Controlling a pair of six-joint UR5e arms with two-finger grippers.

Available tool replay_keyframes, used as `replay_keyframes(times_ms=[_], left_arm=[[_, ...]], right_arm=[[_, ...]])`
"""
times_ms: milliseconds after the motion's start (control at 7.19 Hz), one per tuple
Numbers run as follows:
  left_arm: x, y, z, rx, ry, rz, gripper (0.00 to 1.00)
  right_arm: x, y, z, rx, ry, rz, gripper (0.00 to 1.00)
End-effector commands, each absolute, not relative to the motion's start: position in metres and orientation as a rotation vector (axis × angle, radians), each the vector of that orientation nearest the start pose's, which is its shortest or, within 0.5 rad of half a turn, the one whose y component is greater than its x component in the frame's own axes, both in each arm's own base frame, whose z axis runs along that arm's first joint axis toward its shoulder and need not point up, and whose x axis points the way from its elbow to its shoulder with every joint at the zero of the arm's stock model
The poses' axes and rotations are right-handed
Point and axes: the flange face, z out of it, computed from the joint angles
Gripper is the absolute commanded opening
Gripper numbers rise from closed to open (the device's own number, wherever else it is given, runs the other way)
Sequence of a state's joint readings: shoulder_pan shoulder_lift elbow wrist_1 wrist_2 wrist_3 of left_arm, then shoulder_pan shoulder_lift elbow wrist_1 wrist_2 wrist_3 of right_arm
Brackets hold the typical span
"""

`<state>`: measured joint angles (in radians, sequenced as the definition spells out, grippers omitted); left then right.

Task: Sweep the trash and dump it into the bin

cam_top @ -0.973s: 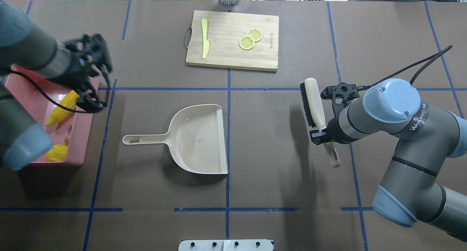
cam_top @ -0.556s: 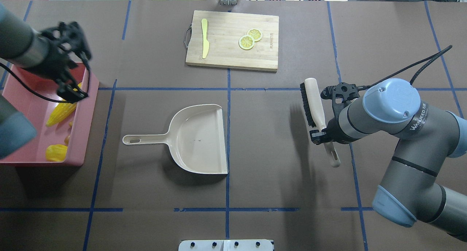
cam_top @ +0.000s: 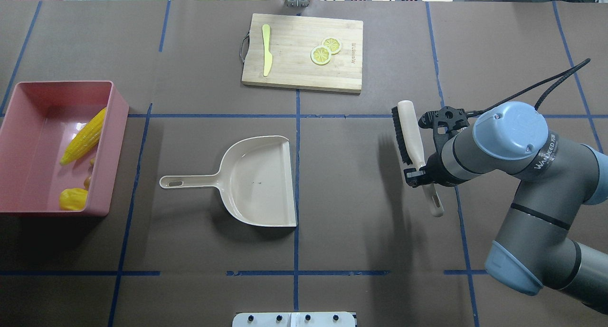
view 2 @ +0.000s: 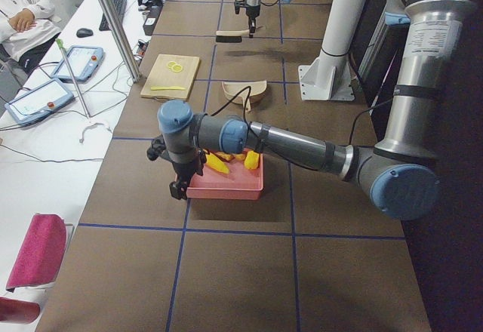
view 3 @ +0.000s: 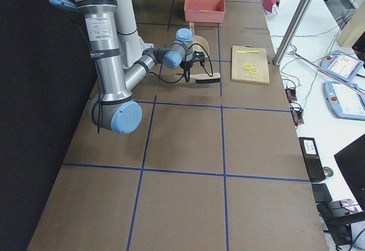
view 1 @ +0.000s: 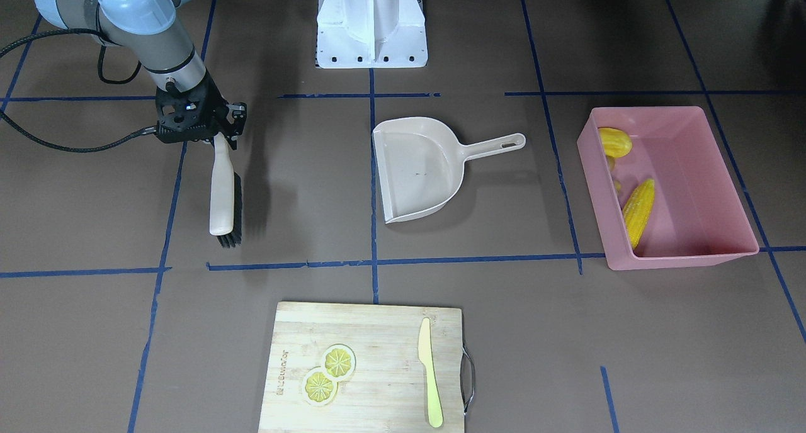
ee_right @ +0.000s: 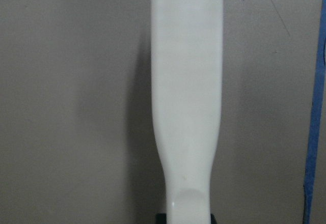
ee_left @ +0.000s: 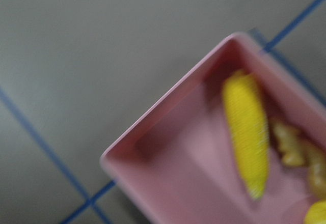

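The right arm [cam_top: 522, 213] and the left arm [view 2: 302, 148] are both built of grey tubes joined by rounded housings with pale blue caps, one grey segment lettered in white. A black cable [cam_top: 577, 66] loops to the right arm's black wrist. The white pedestal [view 1: 371, 24] shows a row of dark bolt holes.

The left gripper [view 2: 178, 189] is seen only small in the exterior left view, beside the bin [view 2: 226, 189], so its opening cannot be judged. In the blurred left wrist view the ginger root [ee_left: 291, 143] is cut by the right edge and the potato-like lump [ee_left: 318, 215] is reduced to a corner sliver. From overhead, the root is largely hidden behind the bin's wall. In the right wrist view the brush [ee_right: 187, 96] is cropped top and bottom and the right gripper [ee_right: 186, 219] is glimpsed only as a dark strip at the lower edge
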<state>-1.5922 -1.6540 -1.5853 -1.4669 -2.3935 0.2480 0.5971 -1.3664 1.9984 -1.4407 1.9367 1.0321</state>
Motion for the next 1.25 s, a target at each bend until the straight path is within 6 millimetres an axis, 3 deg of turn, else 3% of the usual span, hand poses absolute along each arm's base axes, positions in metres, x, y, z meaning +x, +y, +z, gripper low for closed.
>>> replay_keyframes(times_ms=[0, 278, 417, 556, 695, 834, 1112], left_arm=[[-0.102, -0.484, 0.667, 0.039, 0.869, 0.096, 1.0], [-0.102, -0.487, 0.664, 0.047, 0.863, 0.101, 1.0], [-0.102, -0.487, 0.664, 0.05, 0.861, 0.104, 1.0], [-0.102, -0.484, 0.666, 0.059, 0.859, 0.12, 1.0], [-0.102, -0.479, 0.663, 0.108, 0.84, 0.142, 1.0], [-0.1, -0.465, 0.676, 0.106, 0.833, 0.146, 1.0], [-0.1, -0.453, 0.685, 0.09, 0.832, 0.135, 1.0]], right_arm=[[-0.39, -0.385, 0.345, 0.11, -0.824, -0.084, 0.0], [-0.38, -0.393, 0.343, 0.088, -0.804, -0.063, 0.0], [-0.355, -0.404, 0.344, 0.052, -0.8, -0.039, 0.0], [-0.328, -0.407, 0.361, 0.037, -0.788, -0.035, 0.0], [-0.288, -0.392, 0.394, 0.058, -0.748, -0.109, 0.0], [-0.242, -0.39, 0.428, 0.059, -0.707, -0.14, 0.0], [-0.163, -0.378, 0.524, 0.055, -0.719, -0.178, 0.0]])
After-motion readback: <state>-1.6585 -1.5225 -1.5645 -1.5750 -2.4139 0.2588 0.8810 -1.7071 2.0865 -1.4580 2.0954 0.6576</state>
